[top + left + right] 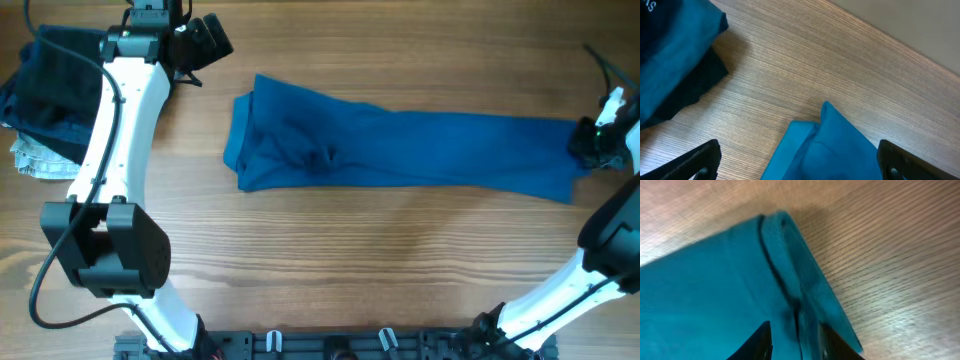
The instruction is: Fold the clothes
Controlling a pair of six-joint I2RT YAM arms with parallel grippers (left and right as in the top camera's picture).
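Two grippers: the left gripper [797, 160] hangs over the far left part of the table. The right gripper [797, 342] sits at the right edge, well apart from it.
Garment: a large plain mid-blue short-sleeved T-shirt [400, 150] of soft fabric lies flat on the pale wood-grain table [400, 270].
Garment shape: it is folded into a long narrow band running left to right across the middle. The left end is broader and creased, and the right end reaches the right gripper.
Left fingers: the black fingers [697, 162] are spread as wide as they go and hold nothing. In the wrist view, a folded corner of the T-shirt lies on the wood below the gap, untouched.
Right fingers: the black fingers [760, 342] stand a little apart, low over the corner at the end of the T-shirt. A raised fold of the fabric runs between them. The fold looks narrower than the gap, so the fabric does not appear pinched.
Side pile: a stack of dark navy and black folded garments [45, 90] sits at the far left corner, partly hidden by the white left arm [115, 130].
Under the pile: a small whitish-grey patterned cloth [35, 160] pokes out at its near edge.
Spacing: the pile and the T-shirt lie apart, with bare wood between them.
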